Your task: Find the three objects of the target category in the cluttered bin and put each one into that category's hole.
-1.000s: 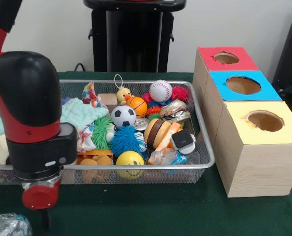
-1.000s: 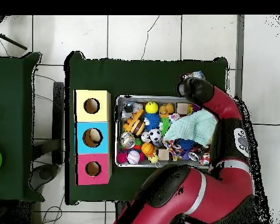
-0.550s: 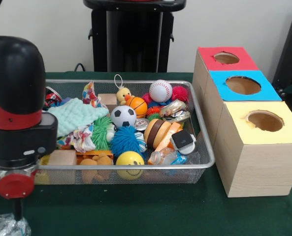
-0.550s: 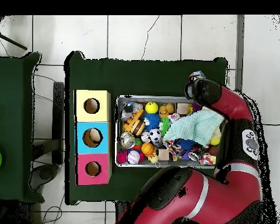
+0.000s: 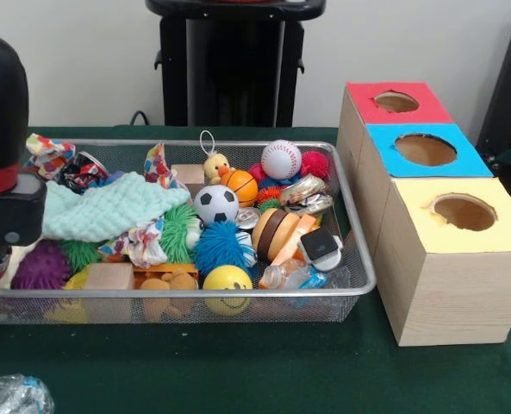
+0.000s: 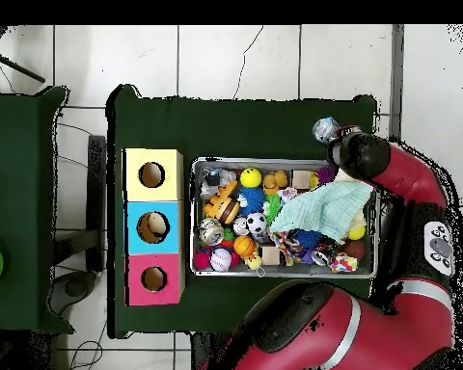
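A crumpled clear plastic item (image 5: 12, 395) lies on the worktop (image 5: 238, 362) just outside the wire bin (image 5: 358, 259), beside the arm's wrist (image 5: 1, 172). The end effector is closed, but whether it holds anything cannot be told, so a failed grasp is possible. Candidate targets lie buried in the bin, right beside the three-holed box (image 5: 427, 198), and may be snagged by the green cloth (image 5: 100, 207).

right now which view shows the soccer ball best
The front view: the soccer ball sits mid-bin with its black and white patches plain, beside the orange basketball. The overhead view shows it only as a small black and white dot among the clutter.
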Controlling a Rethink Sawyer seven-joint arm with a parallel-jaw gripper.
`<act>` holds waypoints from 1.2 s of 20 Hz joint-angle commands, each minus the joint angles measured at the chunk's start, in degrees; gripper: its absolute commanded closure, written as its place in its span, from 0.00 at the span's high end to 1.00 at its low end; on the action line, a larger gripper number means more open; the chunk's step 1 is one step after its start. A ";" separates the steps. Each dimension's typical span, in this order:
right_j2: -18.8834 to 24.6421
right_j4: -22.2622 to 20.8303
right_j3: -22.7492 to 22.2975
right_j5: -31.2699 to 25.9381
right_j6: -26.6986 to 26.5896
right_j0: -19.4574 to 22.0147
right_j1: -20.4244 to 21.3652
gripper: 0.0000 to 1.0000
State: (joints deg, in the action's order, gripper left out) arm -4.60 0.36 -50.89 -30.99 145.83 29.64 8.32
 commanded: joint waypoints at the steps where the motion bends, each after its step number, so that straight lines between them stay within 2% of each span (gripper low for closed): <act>1: 1.29 -2.08 -1.23 0.13 -0.96 0.14 0.02 0.00; 5: 4.79 -1.37 2.81 0.72 -3.56 1.57 -3.45 0.00; 17: 6.19 -0.89 12.99 5.43 -1.45 0.82 -12.56 0.00; 24: 10.57 1.51 20.27 3.89 -2.67 1.24 -18.66 0.00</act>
State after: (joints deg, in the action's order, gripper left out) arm -3.13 -0.06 -36.54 -26.86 145.83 29.86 -2.90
